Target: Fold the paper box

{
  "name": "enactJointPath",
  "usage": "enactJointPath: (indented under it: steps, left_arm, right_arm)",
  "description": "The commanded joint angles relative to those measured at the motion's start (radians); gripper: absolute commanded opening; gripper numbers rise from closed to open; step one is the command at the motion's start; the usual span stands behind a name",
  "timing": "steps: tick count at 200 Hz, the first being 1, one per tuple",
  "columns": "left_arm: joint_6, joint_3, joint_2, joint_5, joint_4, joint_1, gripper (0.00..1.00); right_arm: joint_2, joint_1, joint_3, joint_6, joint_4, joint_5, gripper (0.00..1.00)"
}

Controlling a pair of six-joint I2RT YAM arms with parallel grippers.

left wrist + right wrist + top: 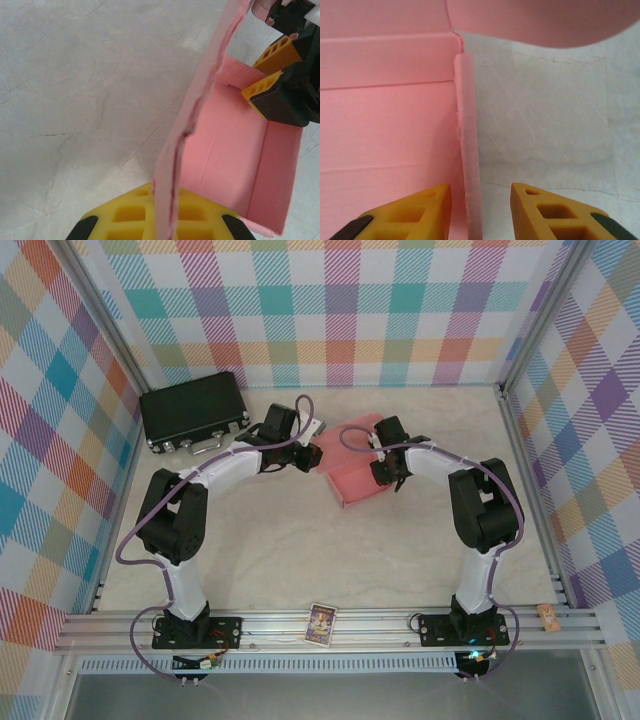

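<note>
**Box**: pink, half-formed, mid-counter, right of a black case.
**Left end effector**: clamped on one raised wall, apparently to hold it upright.
**Right end effector**: parted, with a narrow gap. It straddles another wall without touching, likely lining up to pinch the fold.
**Progress**: folding judged partway, walls not yet locked.

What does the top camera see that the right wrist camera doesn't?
The top view adds the black case, a little card, and the whole left arm and right arm. The right wrist view adds a close look at the thin pink wall between the open fingers of the right tool. Shared: the pink paper box and the marbled table.
</note>
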Motion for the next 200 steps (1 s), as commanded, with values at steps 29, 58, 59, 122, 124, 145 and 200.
enactJointPath:
  steps: [29, 58, 59, 122, 124, 145, 200]
  left_arm:
    - [0.026, 0.001, 0.003, 0.018, -0.036, 0.008, 0.0]
    - [0.028, -0.002, 0.003, 0.02, -0.034, 0.007, 0.0]
    - [0.028, -0.002, 0.003, 0.02, -0.034, 0.007, 0.0]
    - [0.029, -0.002, 0.006, 0.027, -0.031, 0.007, 0.0]
    - [0.029, -0.002, 0.007, 0.027, -0.031, 0.007, 0.0]
    - [0.029, -0.001, 0.007, 0.03, -0.029, 0.005, 0.0]
    - [0.027, -0.001, 0.007, 0.029, -0.031, 0.005, 0.0]
  right_arm:
    - [0.007, -0.012, 0.048, 0.047, 0.02, -0.008, 0.35]
    - [0.033, -0.014, 0.084, 0.046, 0.007, -0.017, 0.35]
    - [0.033, -0.014, 0.085, 0.047, 0.007, -0.017, 0.35]
    - [0.095, -0.014, 0.15, 0.021, -0.046, -0.014, 0.3]
    - [0.096, -0.013, 0.151, 0.021, -0.046, -0.012, 0.3]
    - [0.106, -0.013, 0.161, 0.017, -0.054, 0.007, 0.22]
    - [0.125, -0.011, 0.176, 0.01, -0.082, 0.057, 0.05]
